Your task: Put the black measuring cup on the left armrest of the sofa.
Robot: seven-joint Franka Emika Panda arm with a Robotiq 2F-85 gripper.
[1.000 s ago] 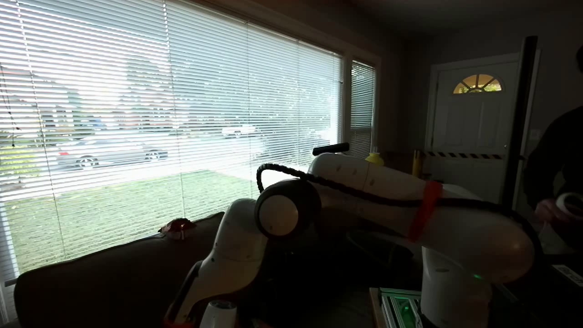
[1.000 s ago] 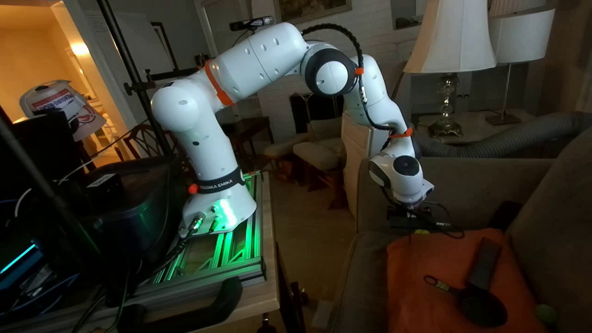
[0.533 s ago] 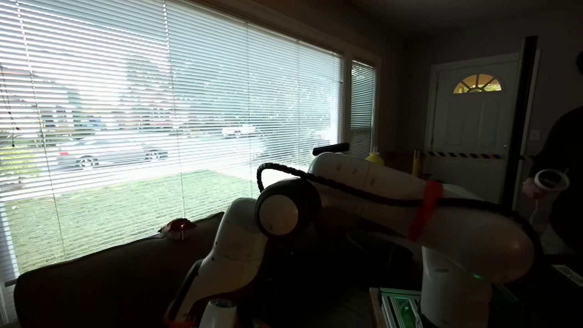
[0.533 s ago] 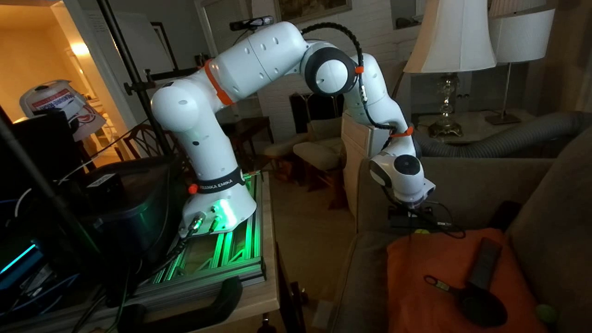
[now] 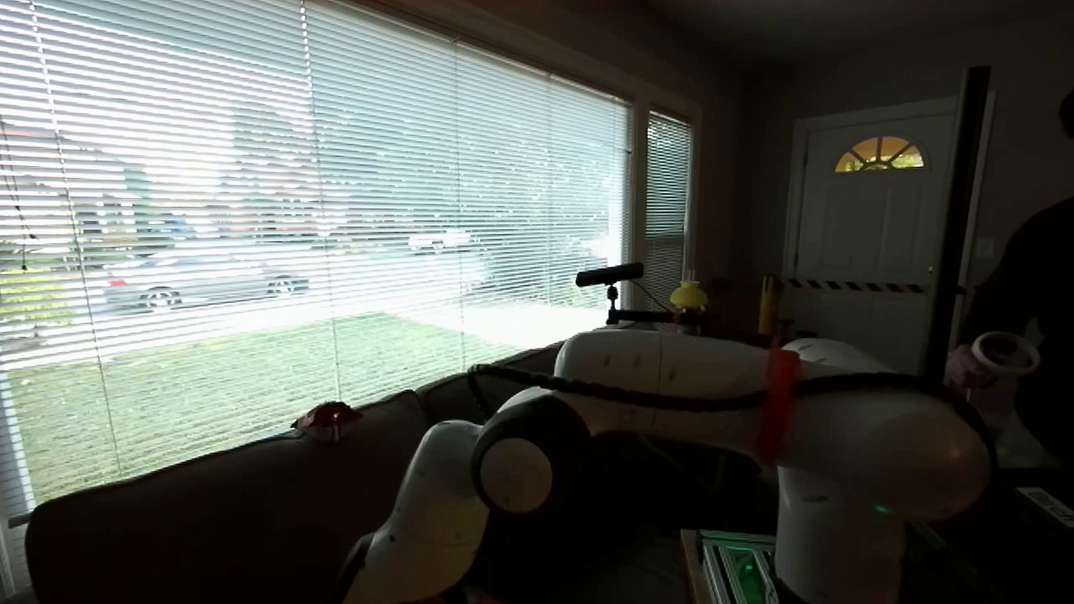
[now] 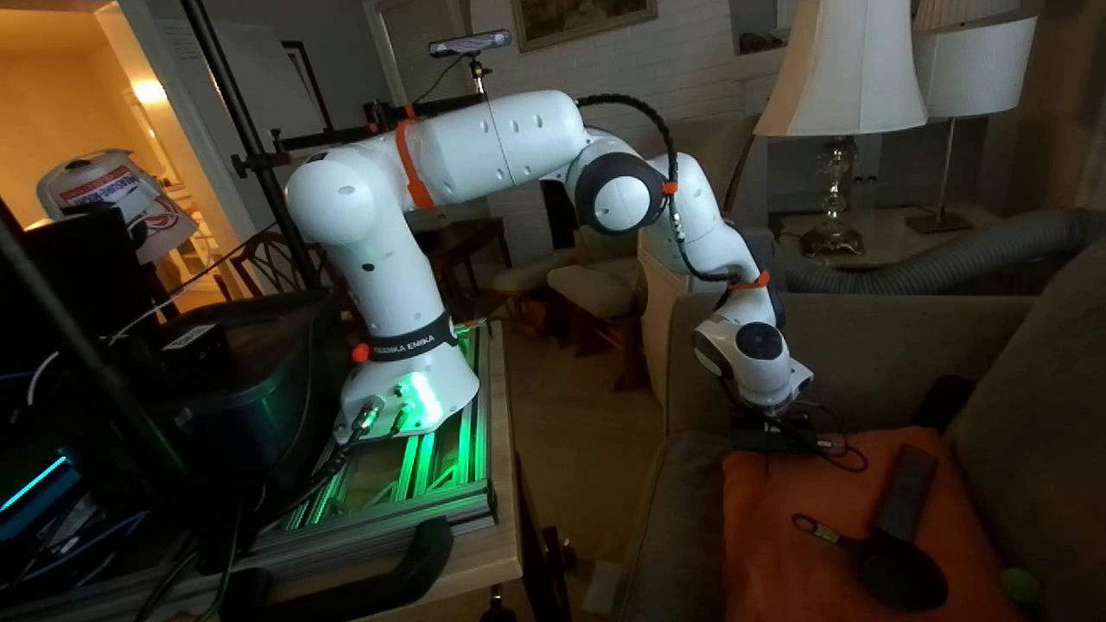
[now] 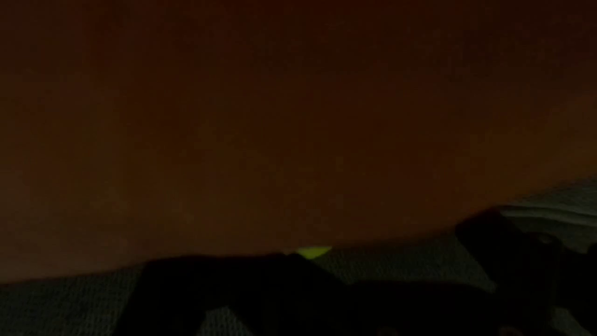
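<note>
Black measuring cup (image 6: 888, 563) not picked yet: it lies on the orange cloth (image 6: 778, 553) on the sofa (image 6: 1037, 432). Taking 12 as the top of an exterior view: from the gripper (image 6: 772, 439), the bowl (image 6: 903, 576) is between 4 and 5 o'clock, well apart; the handle (image 6: 838, 539) is nearer, ring end about 5. Long axis runs 10 to 4, ring at the 10 end. Single arm (image 6: 510, 142), so no choice there.

Gripper hangs by the cloth's 11 o'clock corner, jaws spread, nothing gripped that I can see. Wrist view is very dark: fingers (image 7: 489, 238) against the cloth edge, plus a yellow-green sliver (image 7: 315, 252) next to them, too little showing to name. Can't tell if the fingers touch the sofa.

My read: pre-grasp, none of the carry done. Next move wants a shift toward 5 o'clock, jaws lined up to pinch across the handle, not along it. Watch the dark grey oblong block (image 6: 905, 492) at the bowl's 12: touching or just beside, can't tell; it could get dragged. Thin handle on soft cloth, so fingers may dig in. Target armrest (image 6: 899, 345), presumably the left one, is at 1 to 2 o'clock from the gripper, so the carry likely goes back past where it hangs now.
</note>
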